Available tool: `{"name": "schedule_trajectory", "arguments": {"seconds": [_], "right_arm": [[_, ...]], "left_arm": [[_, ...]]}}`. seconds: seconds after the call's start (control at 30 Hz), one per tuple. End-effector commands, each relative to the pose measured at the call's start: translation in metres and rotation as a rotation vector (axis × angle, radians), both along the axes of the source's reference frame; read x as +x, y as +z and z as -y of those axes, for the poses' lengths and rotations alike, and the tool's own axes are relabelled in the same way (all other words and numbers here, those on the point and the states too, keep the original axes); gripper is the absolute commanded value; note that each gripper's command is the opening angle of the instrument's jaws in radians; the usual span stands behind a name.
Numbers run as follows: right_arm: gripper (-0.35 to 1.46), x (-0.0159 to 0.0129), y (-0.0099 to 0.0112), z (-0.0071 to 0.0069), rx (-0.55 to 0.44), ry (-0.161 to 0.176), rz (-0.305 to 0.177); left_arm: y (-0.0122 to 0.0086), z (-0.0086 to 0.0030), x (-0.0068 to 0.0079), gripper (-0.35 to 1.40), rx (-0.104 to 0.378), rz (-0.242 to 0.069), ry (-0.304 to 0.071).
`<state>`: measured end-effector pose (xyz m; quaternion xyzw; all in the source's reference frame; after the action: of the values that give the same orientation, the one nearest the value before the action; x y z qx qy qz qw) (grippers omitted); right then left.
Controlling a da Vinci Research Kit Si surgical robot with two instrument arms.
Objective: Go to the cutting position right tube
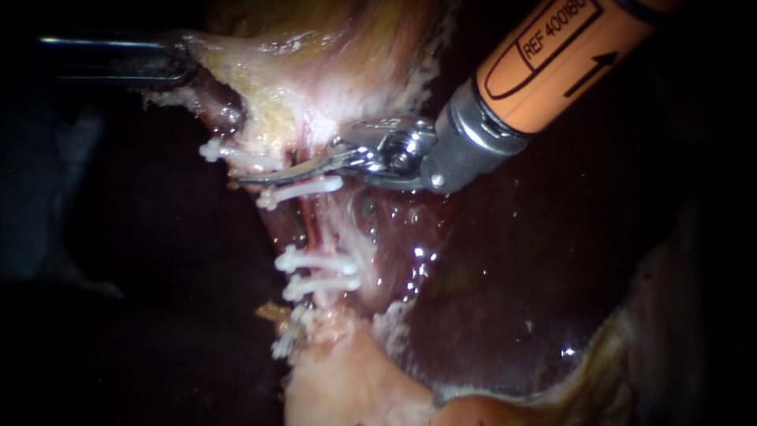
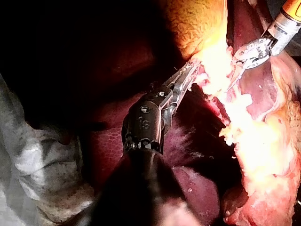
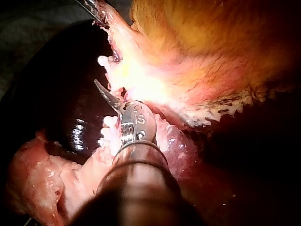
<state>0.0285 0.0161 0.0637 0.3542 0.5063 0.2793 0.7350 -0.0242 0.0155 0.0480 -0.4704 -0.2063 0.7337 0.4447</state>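
Observation:
A reddish tube [image 1: 309, 229] runs down from the gallbladder [image 1: 315, 87] in the endoscope view. One white clip [image 1: 303, 189] sits on its upper part and two more clips [image 1: 319, 272] lower down. My right instrument [image 1: 246, 181] comes in from the upper right. Its thin curved blades lie together, flat across the tissue just above the upper clip, and hold nothing. In the right wrist view its curved tip [image 3: 98, 84] points past the pale tissue. My left instrument [image 1: 188, 67] is shut on the gallbladder's edge and holds it taut, which also shows in the left wrist view [image 2: 193, 68].
Another white clip [image 1: 225, 152] sits on a strand to the left of the blades, and one more clip [image 1: 288, 335] lies near the pale stump below. Dark wet liver [image 1: 489, 300] fills the lower right. Gauze [image 2: 42, 169] lies beside the left shaft.

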Motion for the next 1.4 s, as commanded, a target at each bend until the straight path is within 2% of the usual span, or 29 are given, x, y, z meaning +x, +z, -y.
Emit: {"name": "schedule_trajectory", "arguments": {"seconds": [0.03, 0.37, 0.57, 0.9, 1.17, 1.4], "right_arm": [[1.18, 0.0, 0.0, 0.0, 0.0, 0.0, 0.0], [1.21, -0.0008, -0.0001, 0.0001, 0.006, -0.004, -0.006], [1.3, -0.0032, -0.0002, 0.0005, 0.004, -0.029, 0.011], [1.41, -0.0068, -0.0006, 0.0009, 0.002, -0.045, 0.034], [1.43, -0.0078, -0.0008, 0.0019, -0.014, -0.066, 0.037], [1.43, -0.0079, 0.0002, 0.0035, -0.027, -0.096, 0.037]], "left_arm": [[0.0, 0.0, 0.0, -0.35, 0.0, 0.0, 0.0], [-0.0001, -0.0001, 0.0002, -0.35, 0.001, 0.001, 0.001], [-0.0004, -0.0003, 0.0006, -0.35, 0.003, 0.003, 0.003], [-0.0006, -0.0006, 0.0011, -0.35, 0.005, 0.005, 0.005], [-0.0006, -0.0005, 0.0011, -0.35, 0.005, 0.003, 0.003], [-0.0007, -0.0005, 0.0011, -0.35, 0.005, 0.003, 0.003]]}}
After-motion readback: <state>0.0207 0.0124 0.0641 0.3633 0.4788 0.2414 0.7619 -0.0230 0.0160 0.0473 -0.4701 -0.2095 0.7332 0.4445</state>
